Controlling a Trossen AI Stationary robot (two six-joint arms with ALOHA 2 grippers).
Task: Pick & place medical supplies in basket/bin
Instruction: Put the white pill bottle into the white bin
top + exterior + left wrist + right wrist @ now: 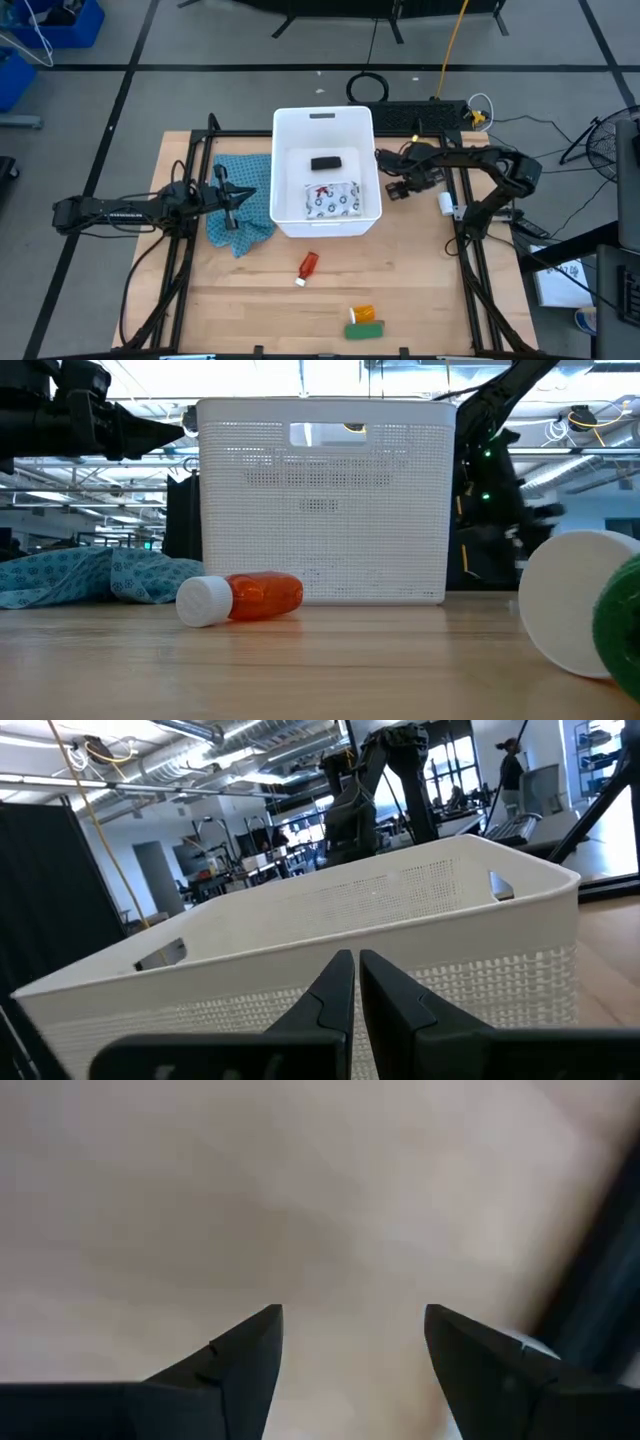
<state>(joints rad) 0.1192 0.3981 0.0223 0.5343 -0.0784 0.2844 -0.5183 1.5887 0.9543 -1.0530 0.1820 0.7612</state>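
The white bin (pixel 325 125) stands at the table's far middle. In it lie a black packet (pixel 325 162) and a white patterned pouch (pixel 333 200). A red bottle with a white cap (pixel 307 267) lies on its side on the wood in front of the bin. An orange vial (pixel 363 313) and a green packet (pixel 364 328) lie near the front edge. A white cylinder (pixel 446 203) lies to the right. My right gripper (pixel 398 187) hangs open just right of the bin, pointing down at bare wood (pixel 300 1200). My left gripper (pixel 232 200) is shut above the teal cloth, facing the bin (pixel 400 900).
A teal checked cloth (pixel 240 205) lies bunched left of the bin. Black frame rails (pixel 190 260) run along both table sides. Bare wood lies between the bin and the front items. Blue crates (pixel 60 25) stand on the floor far left. A person (pixel 512 760) stands far off in the room.
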